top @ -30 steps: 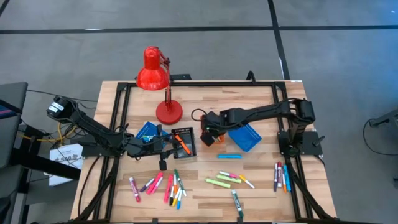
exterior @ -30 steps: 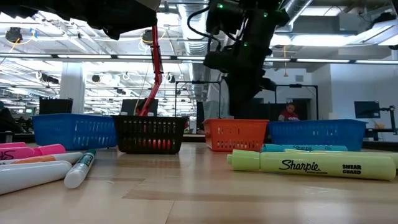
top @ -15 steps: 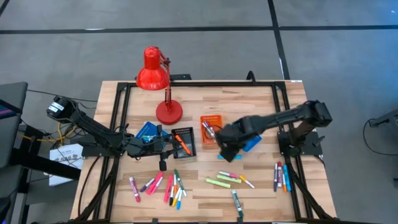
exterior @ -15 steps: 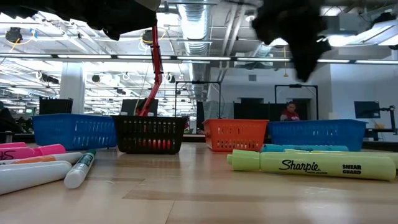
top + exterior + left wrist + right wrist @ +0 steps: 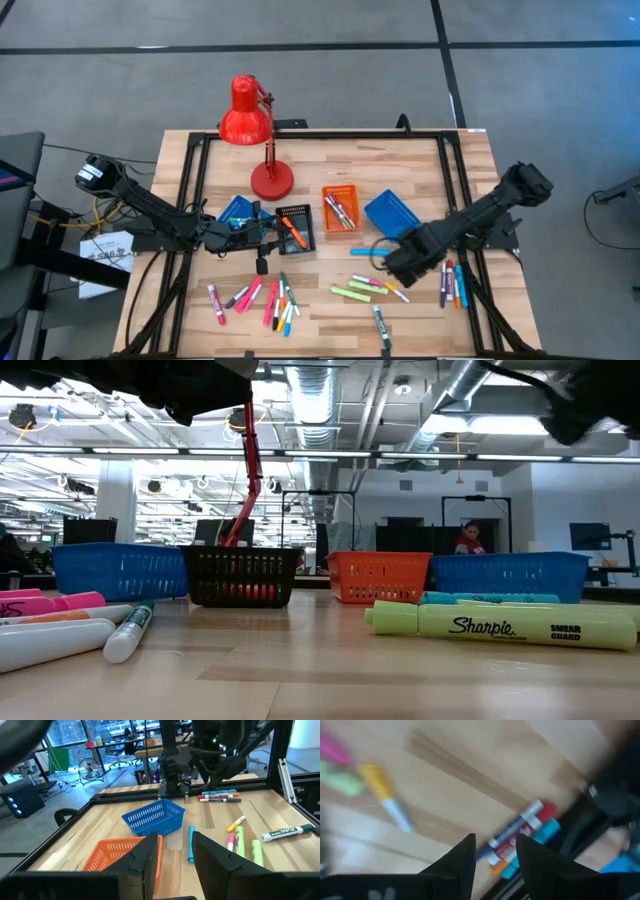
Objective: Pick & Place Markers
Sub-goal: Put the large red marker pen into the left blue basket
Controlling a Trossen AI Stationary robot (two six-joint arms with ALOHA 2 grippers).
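Note:
Many markers lie flat on the wooden table: a cluster at the near left (image 5: 262, 300), a group in the middle (image 5: 372, 288), and a few at the right rail (image 5: 452, 284). Some markers (image 5: 340, 212) lie in the orange tray (image 5: 339, 192), and an orange one (image 5: 294, 233) lies in the black tray (image 5: 300, 218). My right gripper (image 5: 398, 268) hangs open above the table just right of the middle group, pointing steeply down, with nothing between its fingers (image 5: 495, 855). My left gripper (image 5: 268, 236) waits open by the black tray, holding nothing (image 5: 175, 862).
A red desk lamp (image 5: 250, 125) stands at the far left of the table. Two blue trays (image 5: 237, 211) (image 5: 392, 215) flank the black and orange ones. Black frame rails (image 5: 470, 290) run along the table's sides. Bare wood lies at the far right.
My right gripper has swung from above the orange tray toward the table's near right edge and has tipped to point more steeply down. It now hangs beside the middle group of markers. The orange tray, then covered by the gripper, now shows markers lying in it.

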